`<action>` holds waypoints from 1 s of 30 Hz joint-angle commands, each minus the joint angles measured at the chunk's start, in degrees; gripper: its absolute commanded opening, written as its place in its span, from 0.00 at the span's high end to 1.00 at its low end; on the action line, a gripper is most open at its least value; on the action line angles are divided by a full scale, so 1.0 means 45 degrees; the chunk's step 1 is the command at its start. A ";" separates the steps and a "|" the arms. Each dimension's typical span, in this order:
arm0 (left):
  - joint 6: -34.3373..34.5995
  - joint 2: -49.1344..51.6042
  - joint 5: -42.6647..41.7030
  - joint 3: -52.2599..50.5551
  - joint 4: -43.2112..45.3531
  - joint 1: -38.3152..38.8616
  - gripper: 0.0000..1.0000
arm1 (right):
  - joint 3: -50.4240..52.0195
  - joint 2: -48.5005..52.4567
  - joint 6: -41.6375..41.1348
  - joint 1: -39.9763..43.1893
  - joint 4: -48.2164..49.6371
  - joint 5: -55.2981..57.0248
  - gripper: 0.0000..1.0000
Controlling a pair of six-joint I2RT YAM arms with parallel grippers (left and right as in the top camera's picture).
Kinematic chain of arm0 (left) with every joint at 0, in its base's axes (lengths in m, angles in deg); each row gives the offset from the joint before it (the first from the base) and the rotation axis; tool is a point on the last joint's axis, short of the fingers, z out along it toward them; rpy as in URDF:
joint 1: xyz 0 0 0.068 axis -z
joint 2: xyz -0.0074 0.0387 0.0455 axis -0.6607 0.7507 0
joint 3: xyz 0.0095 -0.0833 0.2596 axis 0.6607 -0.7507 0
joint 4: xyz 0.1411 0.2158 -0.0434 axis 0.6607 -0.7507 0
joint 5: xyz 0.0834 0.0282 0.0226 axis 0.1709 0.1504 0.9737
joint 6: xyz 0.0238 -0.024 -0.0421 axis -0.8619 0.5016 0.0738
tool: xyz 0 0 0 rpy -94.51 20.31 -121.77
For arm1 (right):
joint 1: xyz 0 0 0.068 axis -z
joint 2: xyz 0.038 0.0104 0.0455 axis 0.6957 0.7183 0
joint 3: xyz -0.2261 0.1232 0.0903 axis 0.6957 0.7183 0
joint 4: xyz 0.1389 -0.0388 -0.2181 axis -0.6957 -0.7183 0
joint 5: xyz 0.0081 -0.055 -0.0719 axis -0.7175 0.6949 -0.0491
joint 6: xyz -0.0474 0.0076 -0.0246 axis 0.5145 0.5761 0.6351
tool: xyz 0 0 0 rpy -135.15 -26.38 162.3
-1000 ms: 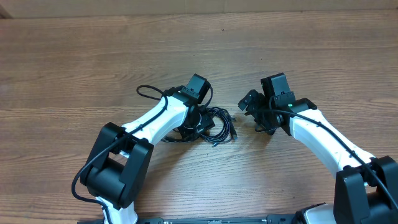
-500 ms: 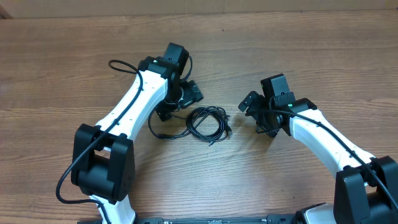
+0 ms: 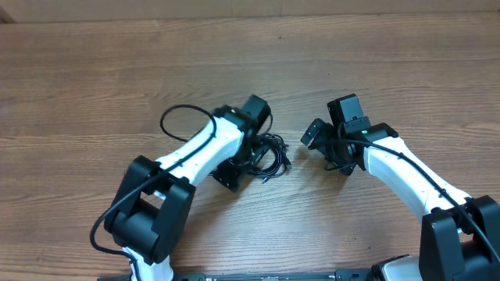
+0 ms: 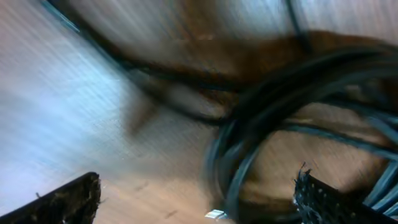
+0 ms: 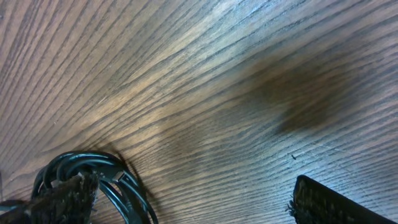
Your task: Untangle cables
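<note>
The cables (image 3: 272, 153) lie as one small bundle of black loops on the wooden table, between the two arms. My left gripper (image 3: 241, 165) is down over the bundle's left side, open. In the blurred left wrist view its jaws (image 4: 196, 202) straddle several black strands (image 4: 273, 106), with a small silver plug tip (image 4: 214, 214) at the bottom edge. My right gripper (image 3: 323, 147) is open and empty, just right of the bundle. In the right wrist view its jaws (image 5: 199, 202) frame bare wood, with the cable loops (image 5: 121, 180) beside the left finger.
The wooden table (image 3: 94, 70) stretches all round the arms. The left arm's own thicker black wire (image 3: 176, 115) loops out to the left of its wrist. The arm bases stand at the front edge.
The left arm swung up and left away from the bundle, drawing one strand out to the left, then came back down over the bundle's left side. The right arm has barely moved.
</note>
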 commanded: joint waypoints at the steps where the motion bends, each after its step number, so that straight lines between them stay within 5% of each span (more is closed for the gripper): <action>1: 0.1258 -0.0044 0.0733 -0.1015 0.1637 0.0525 0.00 | -0.0083 0.0087 0.0189 0.0034 0.0010 0.0214 0.00; 2: 0.1258 -0.0049 0.0840 -0.1214 0.2045 0.0612 0.02 | -0.0083 0.0087 0.0189 0.0034 0.0005 0.0209 0.00; 5: 0.1258 -0.0044 0.1190 -0.1525 0.2511 0.0753 0.36 | -0.0083 0.0087 0.0189 0.0034 -0.0097 0.0214 0.00; 6: 0.1258 -0.0049 0.1375 -0.1574 0.2487 0.0772 0.51 | -0.0083 0.0087 0.0189 0.0034 -0.0136 0.0214 0.00; 7: 0.1010 -0.0044 0.1763 -0.1622 0.2395 0.0782 0.85 | -0.0083 0.0087 0.0189 0.0034 -0.0219 0.0214 0.00; 8: 0.0719 -0.0049 0.1860 -0.1627 0.2356 0.0782 0.96 | -0.0083 0.0087 0.0189 0.0034 -0.0243 0.0209 0.00; 13: -0.1481 -0.0146 0.2463 -0.1545 0.2424 0.0729 0.96 | -0.0083 0.0087 0.0189 0.0034 -0.0714 0.0151 0.01; 16: -0.4410 -0.0505 0.3342 -0.0971 0.2380 0.0520 0.96 | -0.0107 0.0078 0.0189 0.0117 -0.0981 -0.0243 0.07; 20: -0.8257 -0.1477 0.5474 -0.0117 0.2011 0.0437 0.96 | -0.0257 0.0044 0.0865 0.0665 -0.0860 -0.3084 0.07; 25: -1.1759 -0.2744 0.5581 -0.0087 0.2414 0.0437 0.96 | -0.0291 0.0044 0.3706 0.1049 0.0389 -0.9122 0.07; 30: -1.3843 -0.3099 0.5566 -0.0087 0.2404 0.0437 0.96 | -0.0291 0.0049 0.3755 0.1035 0.1608 -1.0185 0.06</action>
